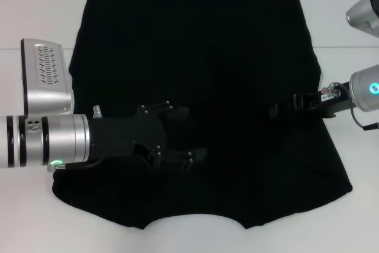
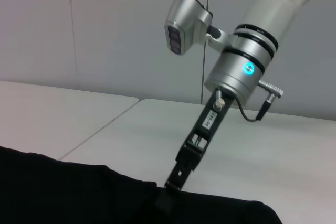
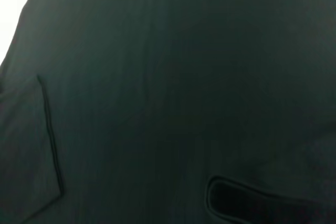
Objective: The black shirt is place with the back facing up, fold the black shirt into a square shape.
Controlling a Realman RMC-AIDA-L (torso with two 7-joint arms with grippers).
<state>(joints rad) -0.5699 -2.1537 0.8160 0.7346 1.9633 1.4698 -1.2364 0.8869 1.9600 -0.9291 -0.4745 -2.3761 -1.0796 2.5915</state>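
The black shirt (image 1: 201,39) lies flat on the white table (image 1: 35,16), plain side up, with both sleeves folded inward. My left gripper (image 1: 192,134) hovers over the middle of the shirt, open, with nothing visibly between its fingers. From the right edge my right gripper (image 1: 277,111) reaches in over the shirt at mid height. The left wrist view shows the right gripper (image 2: 170,184) tilted down, its tip at the shirt (image 2: 63,192). Black fabric (image 3: 157,77) fills the right wrist view, with a folded sleeve edge (image 3: 50,129).
White table surface (image 1: 361,217) surrounds the shirt on the left, right and front. The left arm's silver camera housing (image 1: 44,75) sits over the table's left side. A pale wall (image 2: 105,35) stands behind the table.
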